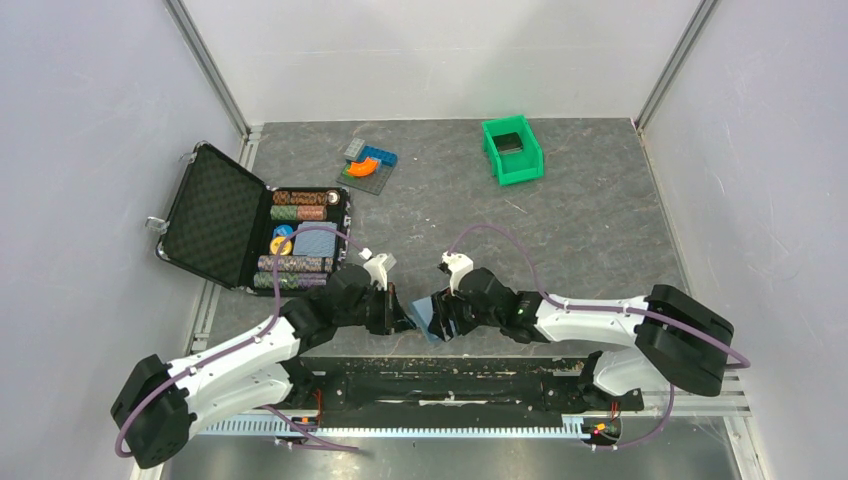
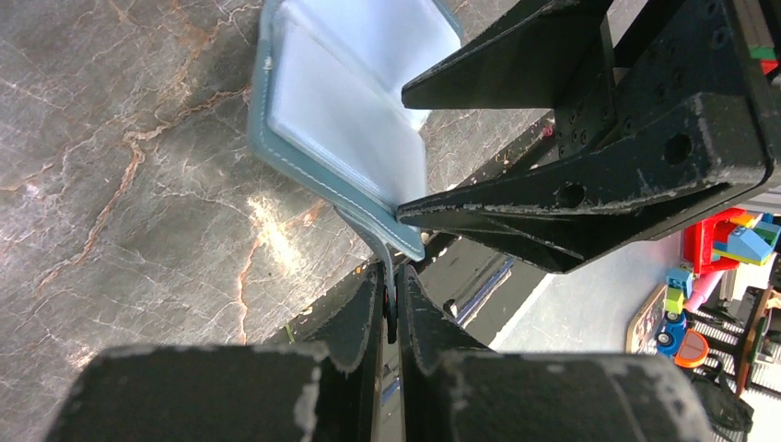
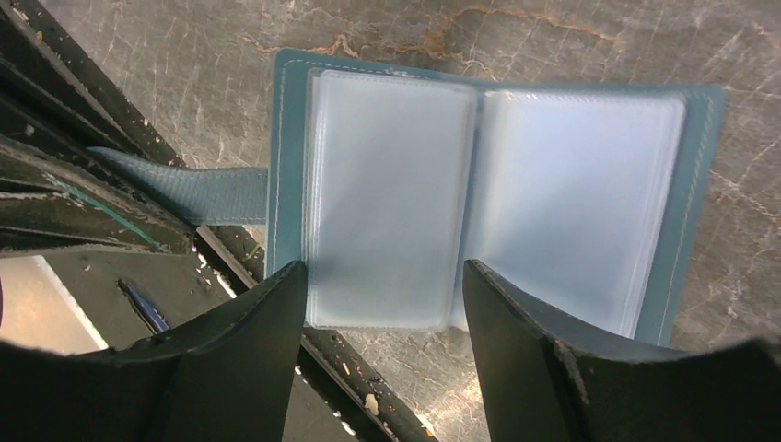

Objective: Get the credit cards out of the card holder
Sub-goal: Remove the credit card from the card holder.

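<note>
The strap (image 3: 198,189) of the open wallet (image 3: 488,184) is clamped by the left gripper (image 2: 391,287); the right gripper (image 3: 382,276) is held with jaws apart.

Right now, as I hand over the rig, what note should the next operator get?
Left pincer: shut on the strap of the card holder, holding it spread open.
Right pincer: open around the lower edge of the clear sleeves, gripping nothing.
Done: no dark card shows in the sleeves; a dark flat item lies in the green bin, identity unclear.
Left: check every sleeve, pull any card found.
</note>
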### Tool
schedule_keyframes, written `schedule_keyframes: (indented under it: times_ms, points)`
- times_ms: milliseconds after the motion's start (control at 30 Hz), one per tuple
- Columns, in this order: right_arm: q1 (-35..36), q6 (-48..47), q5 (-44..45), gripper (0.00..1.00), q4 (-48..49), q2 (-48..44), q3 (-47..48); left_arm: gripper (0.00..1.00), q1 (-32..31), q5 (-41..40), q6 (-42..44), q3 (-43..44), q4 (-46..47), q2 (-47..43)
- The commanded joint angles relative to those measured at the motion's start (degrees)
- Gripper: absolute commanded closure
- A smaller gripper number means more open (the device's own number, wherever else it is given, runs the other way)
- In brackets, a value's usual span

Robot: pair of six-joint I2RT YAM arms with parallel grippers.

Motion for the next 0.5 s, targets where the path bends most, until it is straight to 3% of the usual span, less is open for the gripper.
schedule_keyframes:
  times_ms: [0, 467]
  points:
    - [0.35, -0.84, 6.03, 0.37, -3.76, 0.1, 3.25, 0.98, 0.03, -0.03, 2.08, 1.51, 0.06, -1.56]
    - [0.49, -2.92, 14.63, 0.42, -8.63, -2.59, 3.91, 0.98, 0.03, -1.2, 2.39, 1.35, -2.32, -1.92]
